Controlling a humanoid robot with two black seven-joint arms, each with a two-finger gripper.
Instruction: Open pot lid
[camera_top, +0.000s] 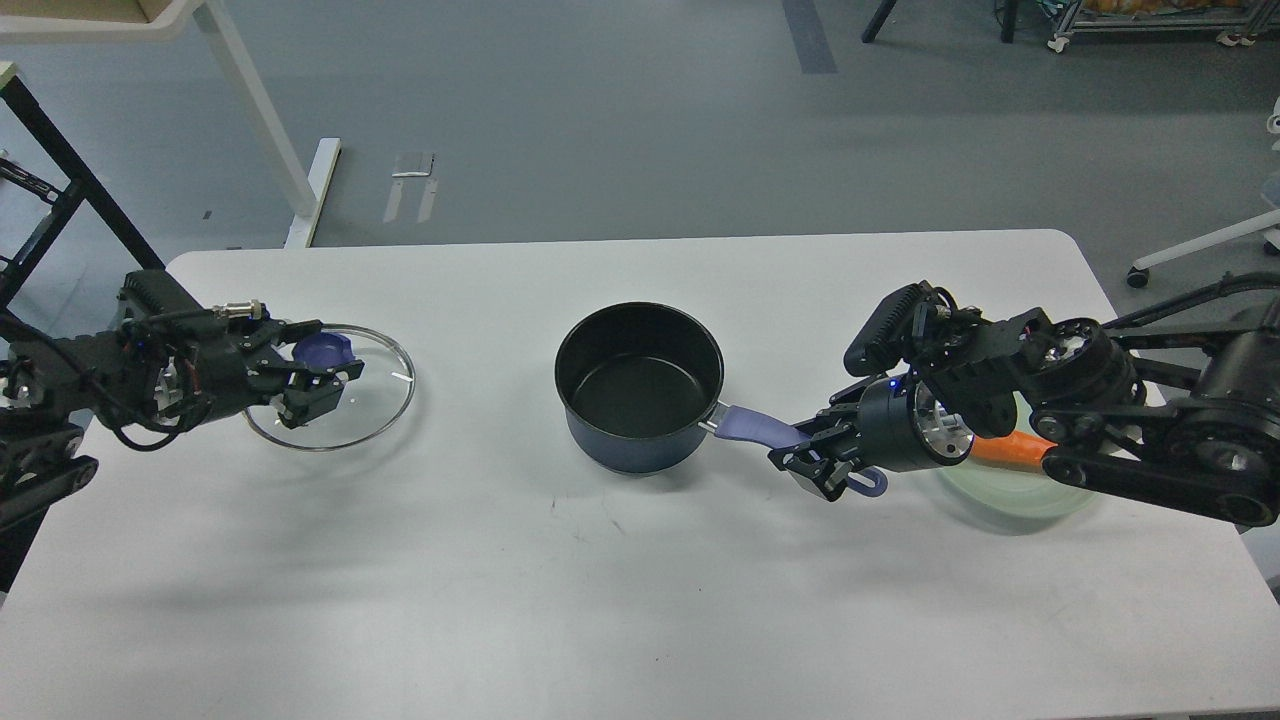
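A dark blue pot (638, 390) with a black inside stands uncovered at the middle of the white table (600, 600). Its purple handle (750, 427) points right. My right gripper (812, 460) is shut on the handle's far end. The glass lid (335, 388) with a purple knob (322, 350) lies low over the table at the left. My left gripper (318, 372) is at the knob, its fingers around it; the lid looks to rest on or just above the table.
A pale green plate (1010, 495) with an orange carrot (1005, 447) sits at the right, partly under my right arm. A white desk leg and a black frame stand on the floor at the far left.
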